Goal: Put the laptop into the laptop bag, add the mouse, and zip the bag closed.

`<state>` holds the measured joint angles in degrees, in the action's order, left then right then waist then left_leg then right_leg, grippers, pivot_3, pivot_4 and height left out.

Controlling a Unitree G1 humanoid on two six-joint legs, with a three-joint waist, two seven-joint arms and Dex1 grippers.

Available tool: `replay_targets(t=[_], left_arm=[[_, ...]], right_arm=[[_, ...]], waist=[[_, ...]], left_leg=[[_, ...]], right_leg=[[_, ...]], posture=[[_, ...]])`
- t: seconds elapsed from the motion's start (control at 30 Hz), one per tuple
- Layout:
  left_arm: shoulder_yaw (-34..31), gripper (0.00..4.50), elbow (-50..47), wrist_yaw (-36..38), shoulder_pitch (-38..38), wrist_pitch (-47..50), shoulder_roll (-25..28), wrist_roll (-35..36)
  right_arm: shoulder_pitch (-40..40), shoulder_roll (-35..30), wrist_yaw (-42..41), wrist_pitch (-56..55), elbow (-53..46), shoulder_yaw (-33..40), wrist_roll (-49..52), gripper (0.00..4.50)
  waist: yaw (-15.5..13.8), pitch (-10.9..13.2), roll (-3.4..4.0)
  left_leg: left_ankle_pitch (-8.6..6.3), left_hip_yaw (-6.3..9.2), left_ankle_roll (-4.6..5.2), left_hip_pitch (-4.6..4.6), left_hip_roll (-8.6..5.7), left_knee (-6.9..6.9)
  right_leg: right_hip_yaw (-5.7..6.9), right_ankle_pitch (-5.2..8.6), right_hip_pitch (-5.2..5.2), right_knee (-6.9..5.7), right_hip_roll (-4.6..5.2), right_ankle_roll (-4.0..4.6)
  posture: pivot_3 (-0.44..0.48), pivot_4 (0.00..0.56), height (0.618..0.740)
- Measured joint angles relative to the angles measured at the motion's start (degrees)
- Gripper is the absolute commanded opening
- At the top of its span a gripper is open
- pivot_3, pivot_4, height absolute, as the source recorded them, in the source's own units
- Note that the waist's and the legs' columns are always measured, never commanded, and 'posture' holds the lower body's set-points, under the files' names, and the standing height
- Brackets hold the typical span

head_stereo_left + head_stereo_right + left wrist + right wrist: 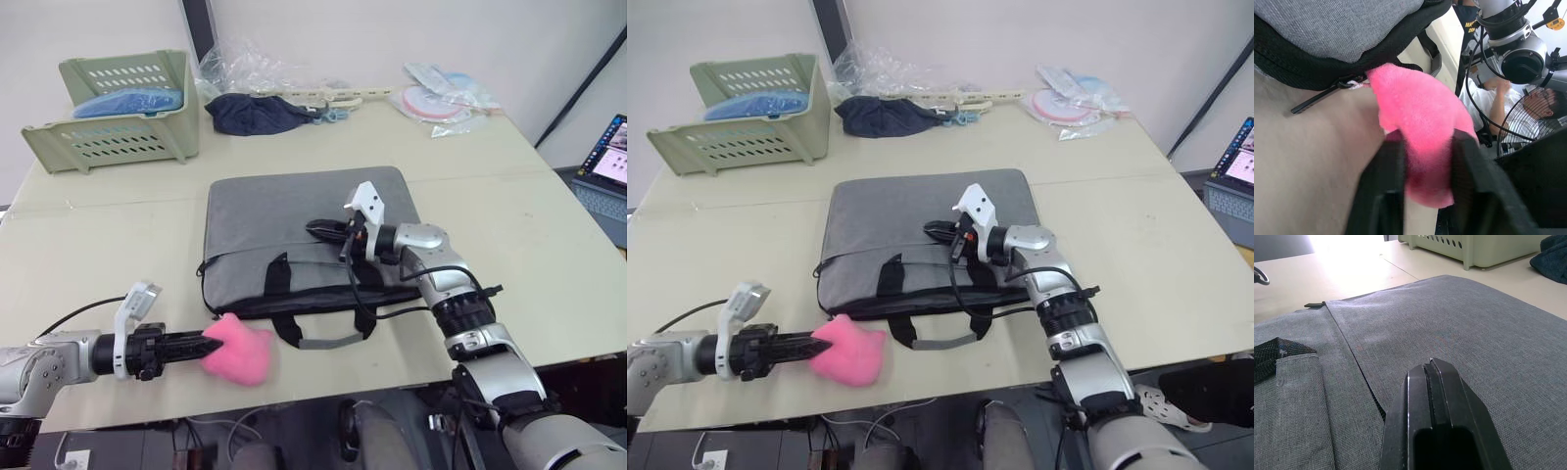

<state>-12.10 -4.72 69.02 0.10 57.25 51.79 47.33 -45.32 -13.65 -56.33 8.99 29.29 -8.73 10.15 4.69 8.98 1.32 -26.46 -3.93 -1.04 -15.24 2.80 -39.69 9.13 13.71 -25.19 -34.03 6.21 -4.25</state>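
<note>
The grey laptop bag [294,220] lies flat in the middle of the table, its black handles toward the front edge. A fluffy pink plush toy [243,351] sits at the bag's front left corner, right by the black zip pull [1315,100]. My left gripper [208,345] is shut on the plush, which bulges between the fingers [1386,171]. My right gripper [315,229] hovers low over the bag's grey top, its fingers pressed together [1431,367]. The laptop and the mouse are out of view.
A pale green basket [118,142] stands at the back left. Along the back edge are a dark cloth [255,113], clear plastic bags and pink discs [441,98]. Another open laptop [602,166] sits off the table's right. Beyond the front edge sits a person [1488,93] beside a fan [1528,117].
</note>
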Motion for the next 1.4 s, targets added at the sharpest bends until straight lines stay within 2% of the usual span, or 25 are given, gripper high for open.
replay_targets(t=[0.37,0.57,1.4], left_arm=[[0.23,0.03,-4.58,-0.03,2.70,1.44,-0.03,1.17],[1.52,0.03,-8.33,-1.39,2.69,2.79,-2.14,2.63],[11.69,0.03,-8.76,-3.52,-6.17,2.80,-10.27,2.61]], right_arm=[[0.04,-0.02,0.02,0.01,-0.04,-0.02,-0.03,0.00],[0.07,-0.01,0.02,0.01,-0.16,-0.02,-0.03,0.00],[0.21,0.01,0.32,1.01,-0.97,0.02,-0.04,0.00]], waist=[[-0.02,0.01,0.01],[-0.08,-0.03,-0.04],[-0.20,-0.09,-0.13]], left_leg=[[0.00,0.02,0.00,0.00,0.00,0.00],[0.00,0.06,0.00,0.01,0.00,0.00],[0.00,0.04,0.01,0.01,-0.02,-0.04]], right_leg=[[-0.01,0.00,0.00,0.01,0.00,0.00],[-0.02,0.00,0.00,0.01,0.01,0.00],[-0.02,0.00,0.06,0.03,0.00,0.00]], posture=[[0.000,0.150,0.740],[0.000,0.150,0.740],[0.000,0.150,0.740]])
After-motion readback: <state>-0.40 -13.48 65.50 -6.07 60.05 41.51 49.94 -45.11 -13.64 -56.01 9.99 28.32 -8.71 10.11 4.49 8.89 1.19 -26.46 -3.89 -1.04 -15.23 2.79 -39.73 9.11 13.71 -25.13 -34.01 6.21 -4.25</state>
